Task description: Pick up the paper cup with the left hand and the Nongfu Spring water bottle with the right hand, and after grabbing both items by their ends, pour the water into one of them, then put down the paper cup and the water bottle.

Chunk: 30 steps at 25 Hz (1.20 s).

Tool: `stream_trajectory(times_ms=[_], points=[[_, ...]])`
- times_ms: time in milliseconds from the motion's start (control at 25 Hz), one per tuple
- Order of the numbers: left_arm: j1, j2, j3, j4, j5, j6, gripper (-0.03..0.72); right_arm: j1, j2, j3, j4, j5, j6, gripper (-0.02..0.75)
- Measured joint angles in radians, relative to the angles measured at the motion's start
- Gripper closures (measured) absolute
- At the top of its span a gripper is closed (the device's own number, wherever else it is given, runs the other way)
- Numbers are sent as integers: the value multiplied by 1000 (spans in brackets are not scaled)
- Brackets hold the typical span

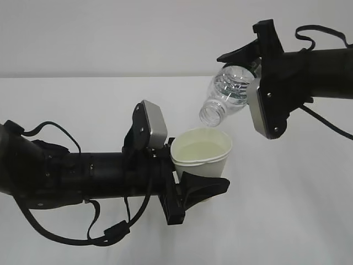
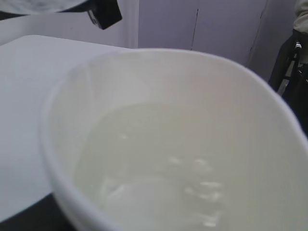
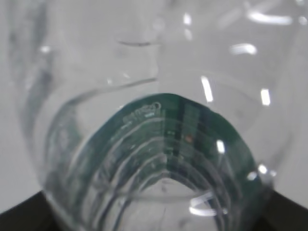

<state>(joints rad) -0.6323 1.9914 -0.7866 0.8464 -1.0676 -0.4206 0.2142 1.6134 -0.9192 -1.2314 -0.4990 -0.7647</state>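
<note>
1. The left hand point(image 1: 190, 179) reaches in from the left of the exterior view, low over the white surface point(image 1: 309, 210). Its jaws stand fairly wide and are closed around the paper cup point(image 1: 201, 157) – one black finger point(image 1: 204, 187) lies across the front of the lower wall of the cup, the other is hidden behind it.
2. The cup is held upright above the surface, and its rim is pressed a little out of round. Inside it lies pale water point(image 2: 159, 168); the left wrist view shows small bright reflections on it.
3. The right hand point(image 1: 251, 69) comes in from the upper right, higher than the cup. Its jaws are also fairly wide and grip the water bottle point(image 1: 229, 94) at its bottom end – one finger is above the bottle, and the grey plate of the hand is beside it.
4. The bottle is tilted with its open mouth point(image 1: 209, 115) down and to the left, just above the far rim of the cup and not touching it. I cannot tell whether water is running out of it.
5. In the right wrist view the clear ribbed wall of the bottle and a dark green patch seen through it fill almost the whole picture.
</note>
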Motion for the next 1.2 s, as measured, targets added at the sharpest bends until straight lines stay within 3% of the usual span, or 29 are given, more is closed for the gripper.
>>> stream_trajectory(times_ms=[680,1200], points=[[0,0,0,-8,2,0,250,0,0,0,2,-67,308,246],[0,0,0,-8,2,0,250,0,0,0,136,-86,440,246]])
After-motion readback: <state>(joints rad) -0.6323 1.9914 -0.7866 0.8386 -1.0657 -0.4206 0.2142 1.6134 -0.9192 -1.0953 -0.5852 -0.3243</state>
